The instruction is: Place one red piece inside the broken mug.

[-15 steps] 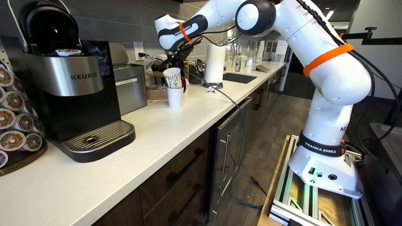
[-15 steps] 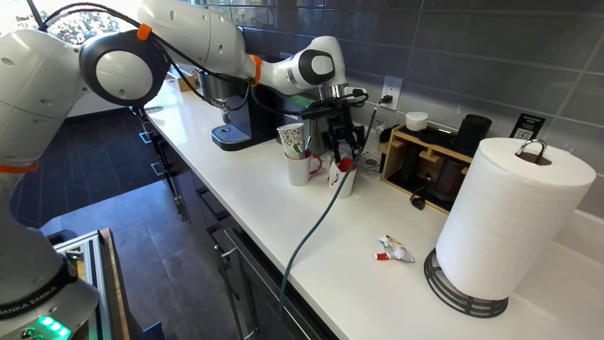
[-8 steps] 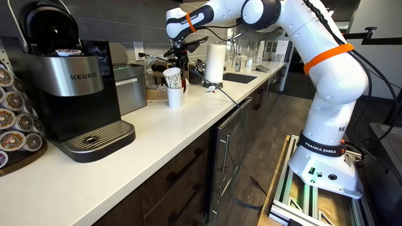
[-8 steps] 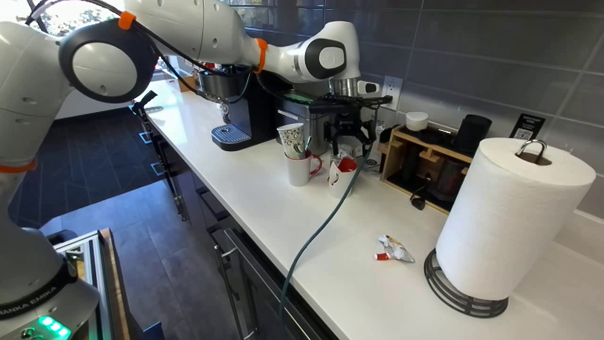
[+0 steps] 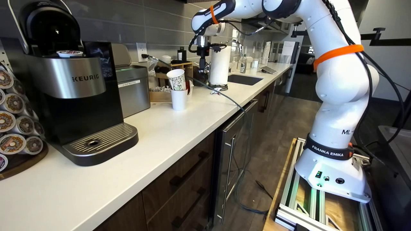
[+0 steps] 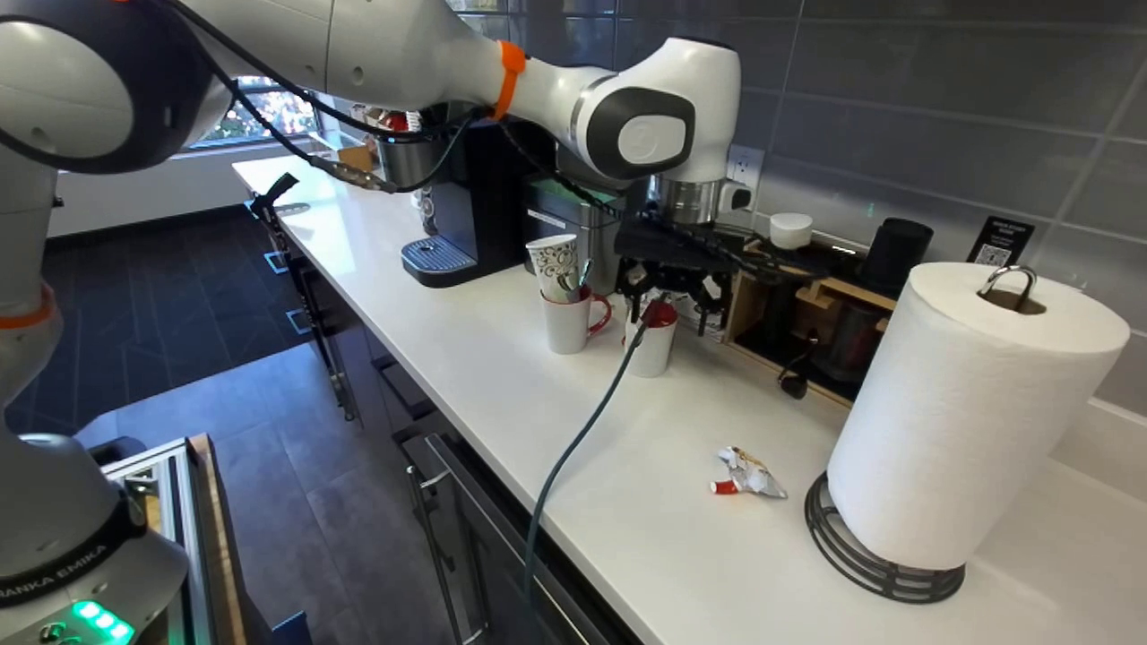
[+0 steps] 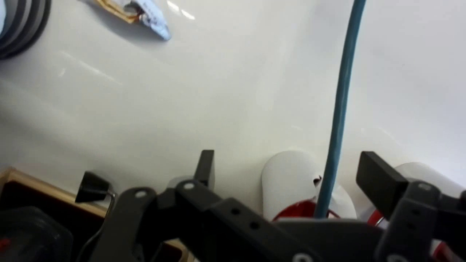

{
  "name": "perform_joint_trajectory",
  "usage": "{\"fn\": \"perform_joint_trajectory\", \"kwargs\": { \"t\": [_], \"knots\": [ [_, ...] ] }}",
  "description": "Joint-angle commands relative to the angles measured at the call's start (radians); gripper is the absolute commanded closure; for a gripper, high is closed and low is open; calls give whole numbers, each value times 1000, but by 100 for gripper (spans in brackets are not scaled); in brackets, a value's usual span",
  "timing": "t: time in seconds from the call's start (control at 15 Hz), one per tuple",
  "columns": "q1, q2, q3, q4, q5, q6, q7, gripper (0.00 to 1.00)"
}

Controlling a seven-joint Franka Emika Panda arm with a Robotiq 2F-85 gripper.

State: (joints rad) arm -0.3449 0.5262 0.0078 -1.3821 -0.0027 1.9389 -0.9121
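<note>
In an exterior view, the tool (image 5: 202, 68) hung above the tabletop (image 5: 154, 131), roughly between the broken mug (image 5: 190, 91) and the paper towel roll (image 5: 220, 65); fingers edge-on, gap unreadable here. Broken mug was mostly hidden by a white mug (image 5: 179, 100) holding a paper cup (image 5: 177, 80).

In an exterior view, the likely red piece (image 6: 724, 487) lay on the tabletop at one end of a crumpled scrap (image 6: 754, 474), well apart from the broken mug (image 6: 659, 352); couldn't tell if joined to the scrap. Broken mug stood upright, red-lined, inside only partly visible.

Wrist view: fingers (image 7: 206, 165) wide apart, nothing clamped. Broken mug, with a jagged break, showed past the gap, the cable (image 7: 340, 109) crossing in front. Scrap was at upper left, cut off by the frame.

Judged step: pre-grasp, nothing evidently placed. Next move called for getting over to the red piece without snagging the cable, setting a finger either side, lowering, bringing them together on it, then lifting it to the broken mug's mouth. Scrap would probably slide or crumple if pushed.
</note>
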Motion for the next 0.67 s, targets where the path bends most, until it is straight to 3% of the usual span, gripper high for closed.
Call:
{"fn": "perform_joint_trajectory", "kwargs": {
  "t": [0.0,0.33,0.6],
  "knots": [
    [-65,-113,-14,-204,148,42,-66,0],
    [-89,-256,-101,-438,283,49,21,0],
    [-90,-383,-204,-629,288,83,112,0]
  ]
}}
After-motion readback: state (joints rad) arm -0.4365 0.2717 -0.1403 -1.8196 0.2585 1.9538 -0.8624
